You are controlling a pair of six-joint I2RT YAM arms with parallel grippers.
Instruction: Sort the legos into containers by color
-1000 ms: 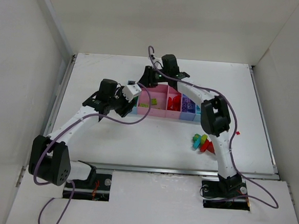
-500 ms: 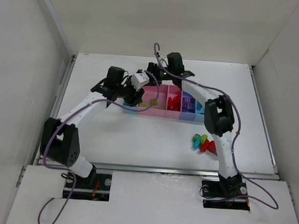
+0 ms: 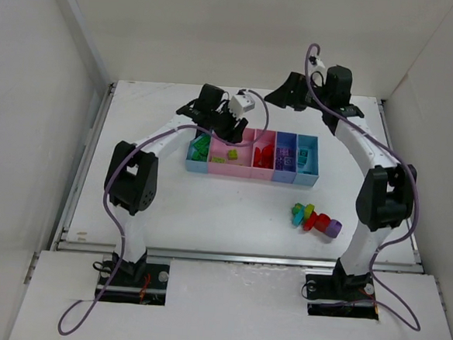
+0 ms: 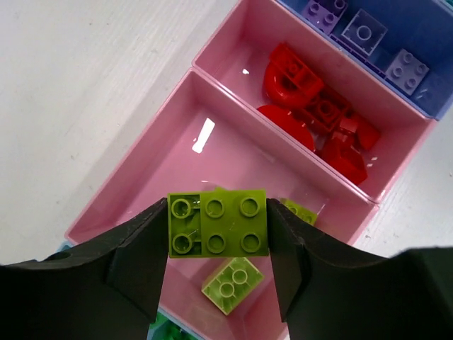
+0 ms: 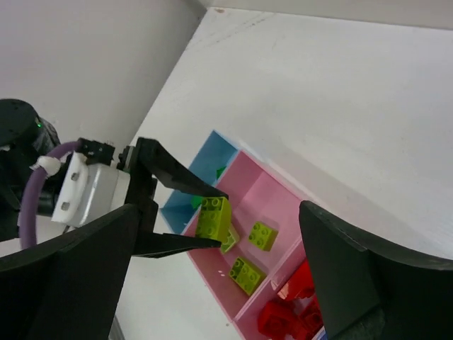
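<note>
Right pincer point(image 3: 282, 97) withdrew; left pincer point(image 4: 216, 237) covers lego point(image 4: 219, 221) sides.

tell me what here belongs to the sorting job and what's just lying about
Job: yellow-green brick in the left tool, joined trays, red bricks already sorted, loose brick pile on the table.
Just there: purple cables, enclosure walls.

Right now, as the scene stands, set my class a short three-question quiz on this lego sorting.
1. True or false: the left gripper holds a yellow-green brick.
2. Which colour are the bricks in the narrow pink tray? A red, B teal, C purple.
3. Fill in: the right gripper is ____ (open or shut).
Key: 1 true; 2 A; 3 open.
</note>
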